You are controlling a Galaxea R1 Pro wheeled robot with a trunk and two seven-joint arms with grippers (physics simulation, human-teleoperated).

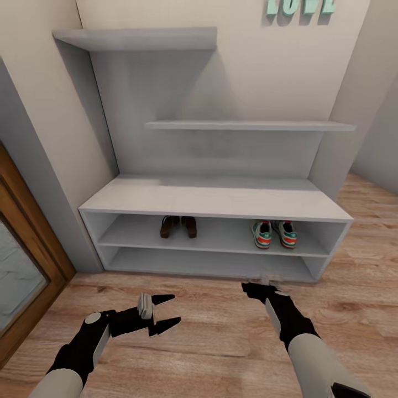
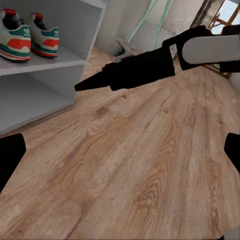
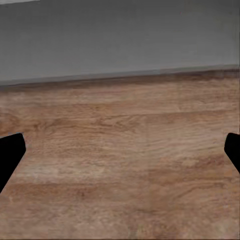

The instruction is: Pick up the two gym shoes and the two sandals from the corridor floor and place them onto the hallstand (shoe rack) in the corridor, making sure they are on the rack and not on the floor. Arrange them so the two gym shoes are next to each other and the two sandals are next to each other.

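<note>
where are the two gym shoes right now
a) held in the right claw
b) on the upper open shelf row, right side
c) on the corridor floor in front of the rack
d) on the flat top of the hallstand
b: the gym shoes sit side by side on the right of the hallstand's upper open shelf row, with the sandals on the same shelf further left.

It was a home entryway. Ahead of the left gripper (image 1: 166,312) stood a pale hallstand (image 1: 215,202) holding shoes, on wood-plank floor (image 1: 221,337), with "LOVE" wall letters (image 1: 301,6) above and a wooden door frame (image 1: 22,221) alongside.
</note>
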